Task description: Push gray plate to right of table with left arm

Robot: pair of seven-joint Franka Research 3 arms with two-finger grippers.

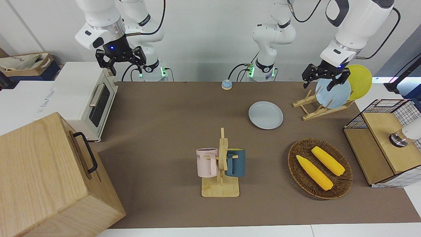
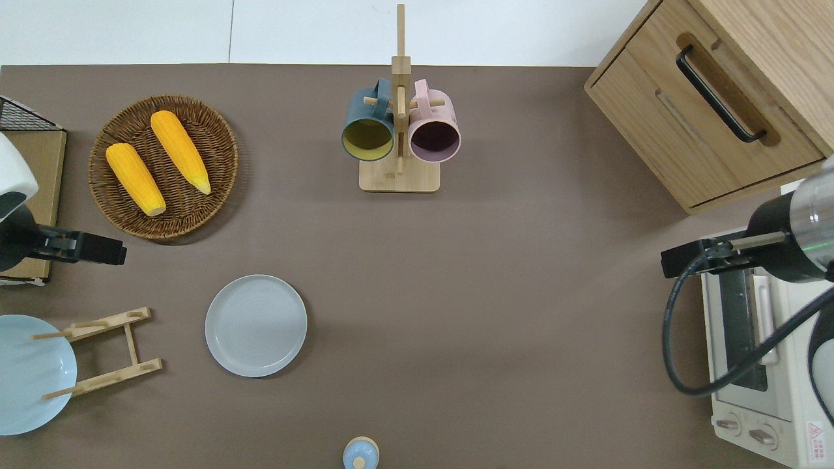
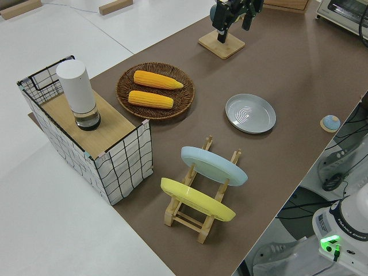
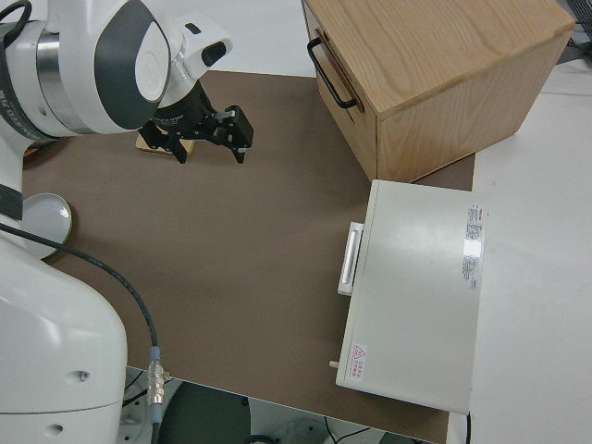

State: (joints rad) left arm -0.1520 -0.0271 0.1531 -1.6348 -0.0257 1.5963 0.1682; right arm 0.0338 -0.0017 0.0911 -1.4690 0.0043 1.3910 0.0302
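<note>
The gray plate lies flat on the brown table, toward the left arm's end; it also shows in the overhead view, the left side view and the right side view. My left gripper is open and empty, up in the air. In the overhead view the left gripper is over the table between the wicker basket and the plate rack, well apart from the gray plate; it also shows in the left side view. My right gripper is open, empty and parked.
A wooden plate rack holds a light-blue plate and a yellow plate. A wicker basket holds two corn cobs. A mug stand with two mugs, a small bell, a wire crate, a toaster oven and a wooden drawer box also stand here.
</note>
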